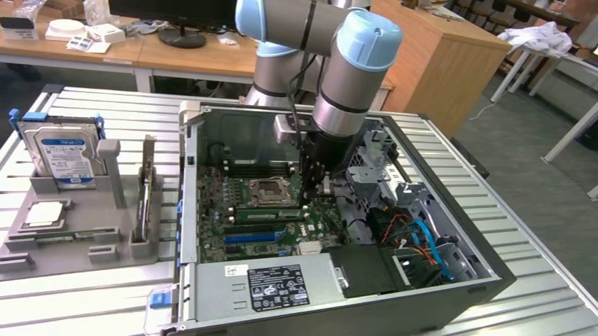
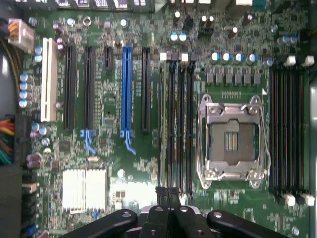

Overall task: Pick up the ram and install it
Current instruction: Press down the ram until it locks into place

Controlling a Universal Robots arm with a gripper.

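- Exterior view: your gripper (image 1: 309, 203) is down inside the case at the end of one ram (image 1: 266, 214), which lies in a slot beside the socket. The step looks like seating, which calls for a straight, even push. On the tray are one hard drive (image 1: 64, 150) and one processor chip (image 1: 45, 213).
- Wrist view: the gripper (image 2: 168, 196) has its fingers fully closed and grips nothing. The ram (image 2: 163, 124) sits edge-on in the outer slot. There is one CPU socket (image 2: 233, 141).

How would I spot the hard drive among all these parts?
Find the open computer case, then the grey holder beside it on the exterior view's left. At the holder's far end stands the hard drive, upright in a blue frame. It is a silver box with a blue-white label; the square chip nearby lies flat.
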